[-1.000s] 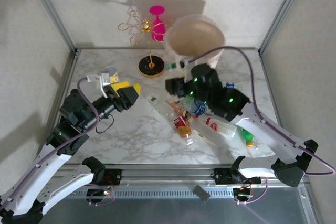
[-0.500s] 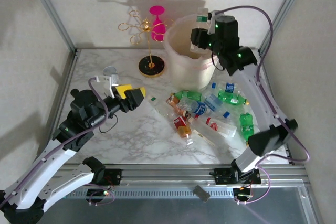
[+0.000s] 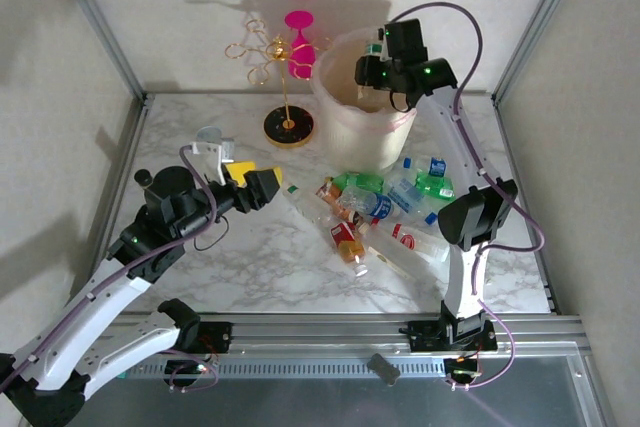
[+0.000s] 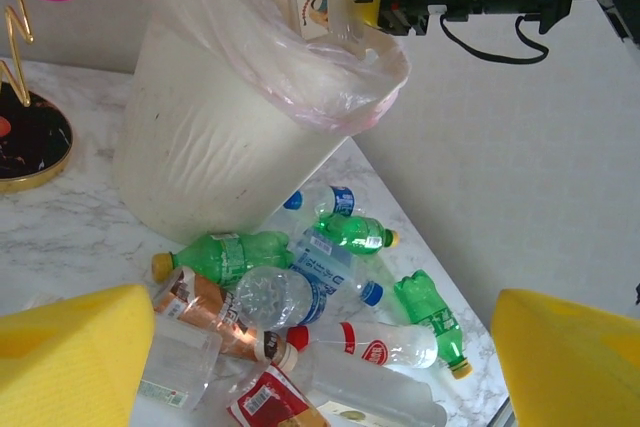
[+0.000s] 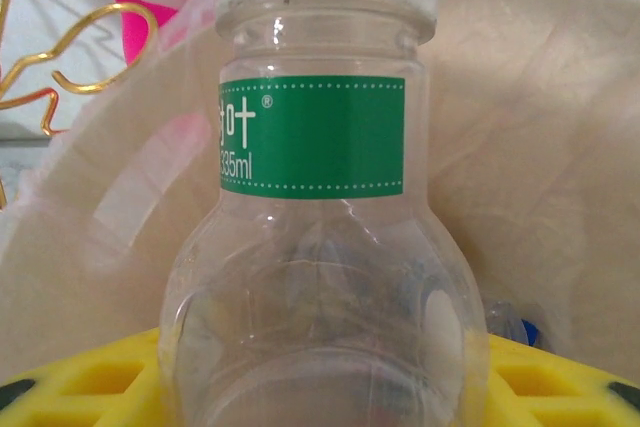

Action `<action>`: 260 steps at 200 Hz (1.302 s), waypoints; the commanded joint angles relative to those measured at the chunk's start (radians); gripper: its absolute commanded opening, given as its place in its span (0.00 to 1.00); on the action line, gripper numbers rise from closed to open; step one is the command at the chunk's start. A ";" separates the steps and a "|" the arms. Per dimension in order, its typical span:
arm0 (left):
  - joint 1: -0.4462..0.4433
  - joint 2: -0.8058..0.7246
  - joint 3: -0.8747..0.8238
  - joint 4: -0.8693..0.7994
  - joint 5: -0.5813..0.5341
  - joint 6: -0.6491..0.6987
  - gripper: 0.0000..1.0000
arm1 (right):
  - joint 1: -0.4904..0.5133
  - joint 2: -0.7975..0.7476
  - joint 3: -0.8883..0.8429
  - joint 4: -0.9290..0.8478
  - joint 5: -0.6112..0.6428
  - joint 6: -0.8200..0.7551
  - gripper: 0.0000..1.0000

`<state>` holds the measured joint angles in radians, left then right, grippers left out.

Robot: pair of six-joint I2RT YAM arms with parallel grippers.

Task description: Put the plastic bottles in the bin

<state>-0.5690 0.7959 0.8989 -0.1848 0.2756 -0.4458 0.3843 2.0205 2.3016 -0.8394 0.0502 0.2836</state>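
Near, left of bench (image 3: 285, 259) centre: left gripper (image 3: 263, 185), jaws wide, nothing held. Right of centre: plastic bottles (image 3: 385, 209) heaped against the bin (image 3: 350, 137), which stands at the far edge. Over its mouth: right gripper (image 3: 372, 65), clamped on a clear green-labelled bottle (image 5: 320, 277).

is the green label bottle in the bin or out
Out: the green-label bottle sits between the right fingers, over the open bin.

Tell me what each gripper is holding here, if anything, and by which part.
The right gripper holds a clear green-labelled bottle by its lower body, above the bin. The left gripper is open and holds nothing.
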 commanded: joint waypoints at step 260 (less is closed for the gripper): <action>-0.009 -0.069 -0.042 -0.035 -0.019 -0.078 0.87 | 0.141 -0.510 -0.513 0.215 0.040 -0.002 0.76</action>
<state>-0.5690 0.7551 0.8654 -0.2161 0.2459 -0.4812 0.4889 1.6455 1.9572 -0.7212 0.0799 0.2726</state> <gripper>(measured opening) 0.874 0.776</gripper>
